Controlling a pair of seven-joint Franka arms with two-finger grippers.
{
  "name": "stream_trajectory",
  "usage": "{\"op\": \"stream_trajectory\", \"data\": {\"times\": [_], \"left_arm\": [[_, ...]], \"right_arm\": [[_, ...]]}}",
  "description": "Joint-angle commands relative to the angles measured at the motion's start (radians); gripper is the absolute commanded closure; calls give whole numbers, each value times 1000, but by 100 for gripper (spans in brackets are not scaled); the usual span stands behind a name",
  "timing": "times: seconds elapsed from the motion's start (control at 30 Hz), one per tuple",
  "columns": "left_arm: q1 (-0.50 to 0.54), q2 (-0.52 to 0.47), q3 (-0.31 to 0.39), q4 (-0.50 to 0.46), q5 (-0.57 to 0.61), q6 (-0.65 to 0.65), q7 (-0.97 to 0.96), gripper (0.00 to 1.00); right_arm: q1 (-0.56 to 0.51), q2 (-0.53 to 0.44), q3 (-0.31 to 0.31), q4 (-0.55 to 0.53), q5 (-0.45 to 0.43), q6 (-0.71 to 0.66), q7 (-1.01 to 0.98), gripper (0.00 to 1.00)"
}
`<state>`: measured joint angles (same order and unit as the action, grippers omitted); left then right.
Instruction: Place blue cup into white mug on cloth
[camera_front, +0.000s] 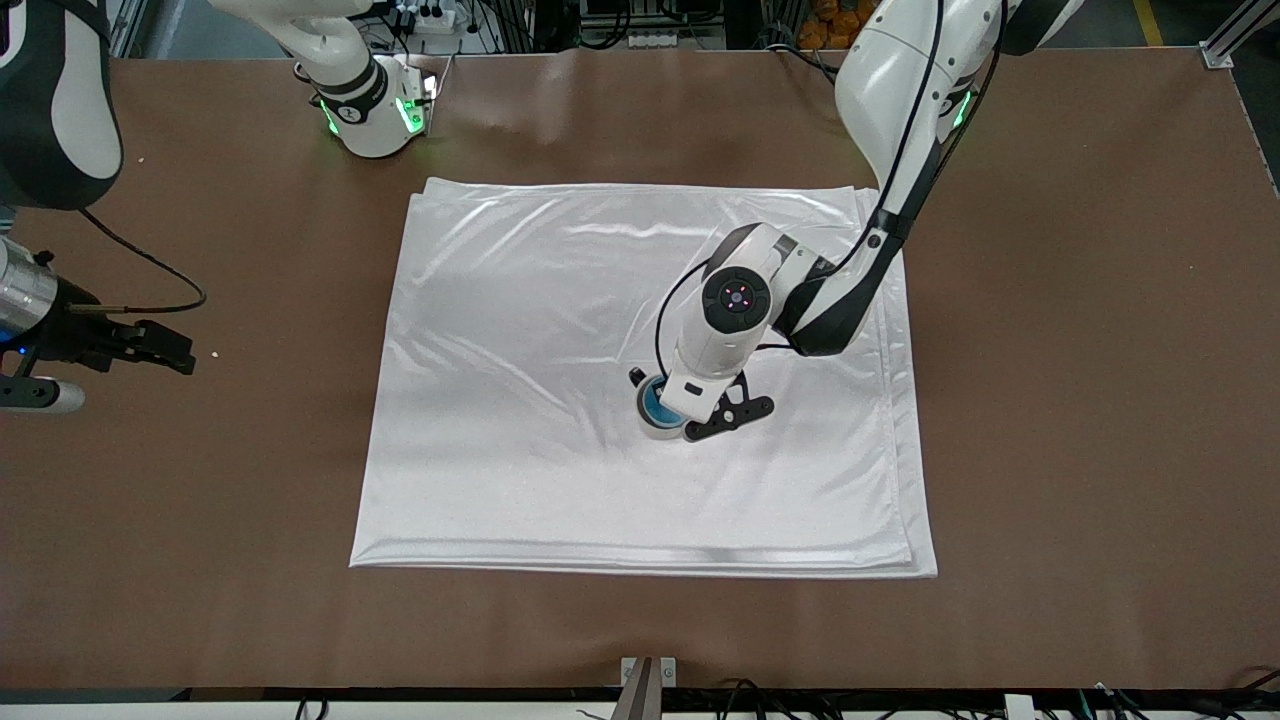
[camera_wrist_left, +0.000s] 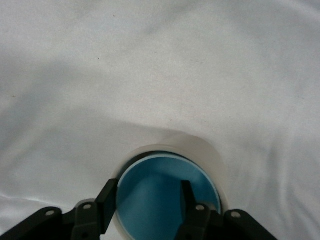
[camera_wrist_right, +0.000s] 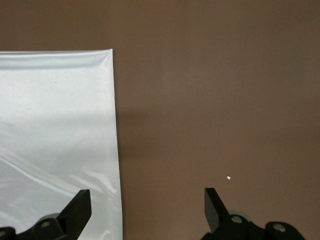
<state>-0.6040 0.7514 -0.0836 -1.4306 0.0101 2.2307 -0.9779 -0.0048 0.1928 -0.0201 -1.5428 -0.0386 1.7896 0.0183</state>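
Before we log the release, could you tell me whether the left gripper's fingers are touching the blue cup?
Cannot tell. In the left wrist view one of the fingers stands outside the blue cup in the white mug, the other inside; no gap or contact shows plainly.

The cloth (camera_front: 520, 330) was a white, satin-like fabric with a glossy sheen and soft creases, lying on a matt, smooth brown table (camera_front: 1080, 400). The blue cup (camera_wrist_left: 165, 200) looked like smooth plain plastic, seated inside the white mug (camera_wrist_left: 212, 155), whose rim appeared glazed ceramic.
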Motion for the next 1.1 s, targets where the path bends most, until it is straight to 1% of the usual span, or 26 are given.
{"op": "stream_trajectory", "data": {"times": [0.0, 0.37, 0.63, 0.7, 0.83, 0.93, 1.07], "left_arm": [[-8, 16, 5, 16, 24, 10, 1, 0], [-10, 3, 5, 21, 24, 6, -7, 0], [0, -29, 8, 21, 27, -2, -2, 0], [4, -44, 16, 19, 28, -2, 8, 0], [16, -78, 67, 19, 41, -22, 57, 0], [53, -102, 87, 19, 41, -57, 135, 0], [163, -135, 88, 19, 36, -97, 254, 0]], "right_arm": [[3, -29, -6, -52, 22, 46, -17, 0], [2, -33, -4, -59, 22, 51, -17, 0], [2, -33, -3, -59, 22, 48, -15, 0], [2, -35, -3, -59, 22, 48, -15, 0], [2, -35, -3, -59, 22, 47, -15, 0], [2, -36, -1, -56, 22, 47, -15, 0], [2, -36, 0, -54, 22, 47, -15, 0]]}}
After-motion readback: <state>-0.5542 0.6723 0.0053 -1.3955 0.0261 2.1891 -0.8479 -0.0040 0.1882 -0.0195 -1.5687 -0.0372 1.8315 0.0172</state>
